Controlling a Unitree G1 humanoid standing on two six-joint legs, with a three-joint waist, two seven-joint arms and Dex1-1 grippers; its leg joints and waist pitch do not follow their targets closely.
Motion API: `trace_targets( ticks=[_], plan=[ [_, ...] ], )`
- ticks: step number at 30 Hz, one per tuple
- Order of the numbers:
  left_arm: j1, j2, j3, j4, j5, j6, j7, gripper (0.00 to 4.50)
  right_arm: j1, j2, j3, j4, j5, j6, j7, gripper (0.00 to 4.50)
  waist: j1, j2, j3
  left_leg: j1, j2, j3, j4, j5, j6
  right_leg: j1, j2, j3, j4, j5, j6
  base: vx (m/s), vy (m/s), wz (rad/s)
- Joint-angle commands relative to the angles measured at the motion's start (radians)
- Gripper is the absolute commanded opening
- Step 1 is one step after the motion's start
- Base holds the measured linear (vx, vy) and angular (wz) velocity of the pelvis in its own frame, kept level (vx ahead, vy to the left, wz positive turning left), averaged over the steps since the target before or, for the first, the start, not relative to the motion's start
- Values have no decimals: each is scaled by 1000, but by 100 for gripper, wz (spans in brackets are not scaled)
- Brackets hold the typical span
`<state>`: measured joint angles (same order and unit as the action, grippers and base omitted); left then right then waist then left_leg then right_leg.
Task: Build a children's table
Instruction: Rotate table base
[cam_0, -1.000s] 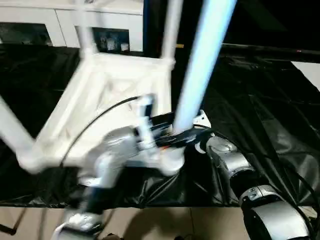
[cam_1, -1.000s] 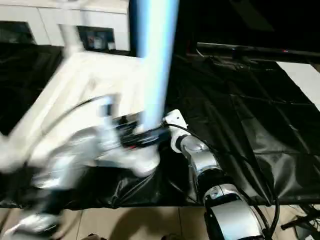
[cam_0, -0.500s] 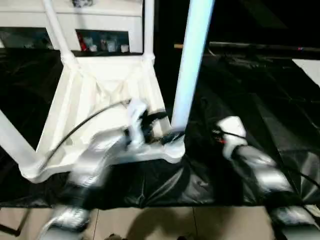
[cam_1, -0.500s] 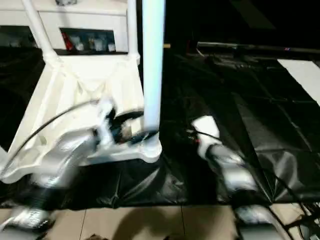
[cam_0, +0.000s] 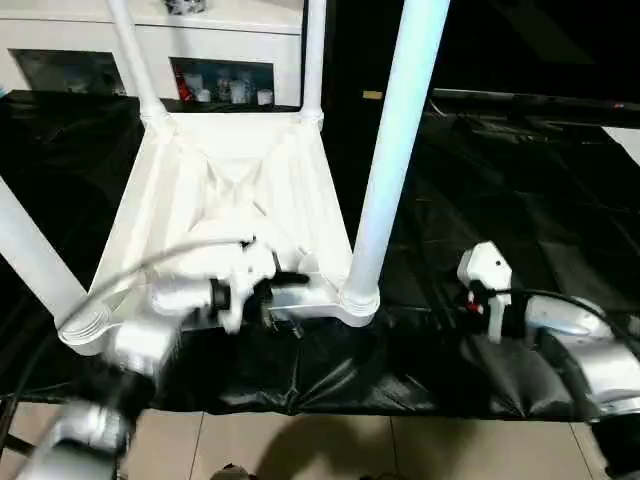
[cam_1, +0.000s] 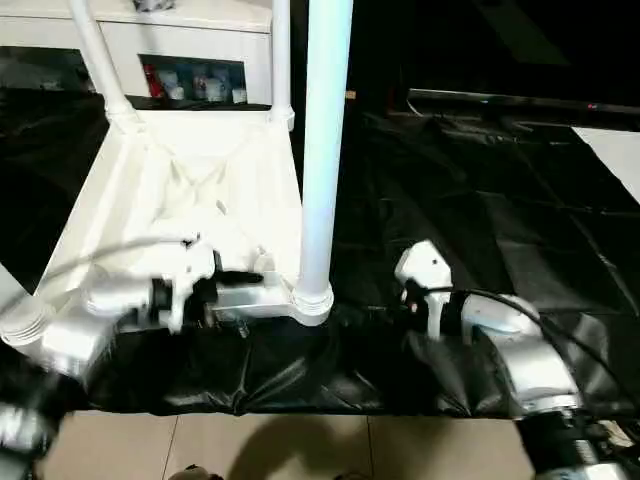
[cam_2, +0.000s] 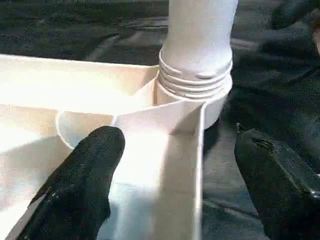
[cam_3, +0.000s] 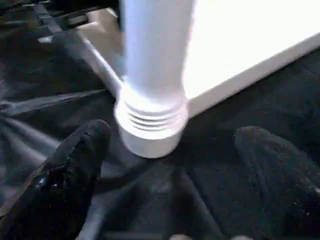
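The white tabletop (cam_0: 232, 185) lies upside down on the black sheet, ribbed underside up. Four white legs stand in its corner sockets. The near right leg (cam_0: 396, 150) sits in its socket (cam_2: 196, 95) with threads showing. My left gripper (cam_0: 286, 292) is open at the front rim beside that socket. One finger (cam_2: 85, 185) is over the underside and the other (cam_2: 272, 185) over the sheet, with the rim between them. My right gripper (cam_3: 172, 137) is open to the right of that leg, apart from it, also seen from the head (cam_0: 475, 300).
The black sheet (cam_0: 510, 170) covers the work surface, wrinkled, and extends far to the right. A white glass-door cabinet (cam_0: 215, 75) stands behind. The surface's front edge drops to a tiled floor (cam_0: 300, 445). A black cable (cam_0: 150, 265) arcs over the tabletop from my left arm.
My right gripper has come away from the base of the near right leg and moved to the right. My left gripper has come down to the front rim. The camera view has shifted.
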<state>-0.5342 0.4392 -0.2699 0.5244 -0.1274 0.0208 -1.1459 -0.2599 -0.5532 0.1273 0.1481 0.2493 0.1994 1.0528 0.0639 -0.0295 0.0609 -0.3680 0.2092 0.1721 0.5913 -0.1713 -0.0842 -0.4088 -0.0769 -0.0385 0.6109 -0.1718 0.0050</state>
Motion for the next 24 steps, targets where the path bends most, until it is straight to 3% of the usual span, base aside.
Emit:
trace_targets(
  ticks=[1,3,8,9,14,24],
  plan=[
    [-39,7,-21,51,13,-22,-48,367,12,-29,7,-44,22,32,17,450,6,3,-68,9,12,2,-73,-282,21,48,-45,30,-79,-283,-183,0,0,0],
    [-82,0,-16,113,7,-28,-91,347,10,-40,9,-62,21,40,19,450,7,15,-70,11,10,2,-71,-272,18,48,-43,29,-75,-242,-201,0,0,0],
    [-123,12,-40,175,27,-14,-187,308,8,-48,8,-86,18,70,30,450,8,15,-70,10,10,2,-71,-270,19,53,-44,28,-73,-217,-224,0,0,0],
    [-125,15,-44,178,31,-6,-195,302,8,-48,8,-89,17,75,32,450,9,21,-70,11,11,1,-70,-270,17,54,-46,29,-71,-213,-228,0,0,0],
    [-135,20,-50,201,33,69,-207,261,11,-57,18,-108,27,101,39,450,9,22,-68,12,12,2,-70,-285,14,53,-46,28,-74,-245,-232,0,0,0],
    [-131,23,-31,209,58,101,-166,180,7,-39,26,-108,26,121,35,450,17,20,-70,13,13,2,-70,-274,15,51,-47,29,-74,-252,-226,0,0,0]
  ],
)
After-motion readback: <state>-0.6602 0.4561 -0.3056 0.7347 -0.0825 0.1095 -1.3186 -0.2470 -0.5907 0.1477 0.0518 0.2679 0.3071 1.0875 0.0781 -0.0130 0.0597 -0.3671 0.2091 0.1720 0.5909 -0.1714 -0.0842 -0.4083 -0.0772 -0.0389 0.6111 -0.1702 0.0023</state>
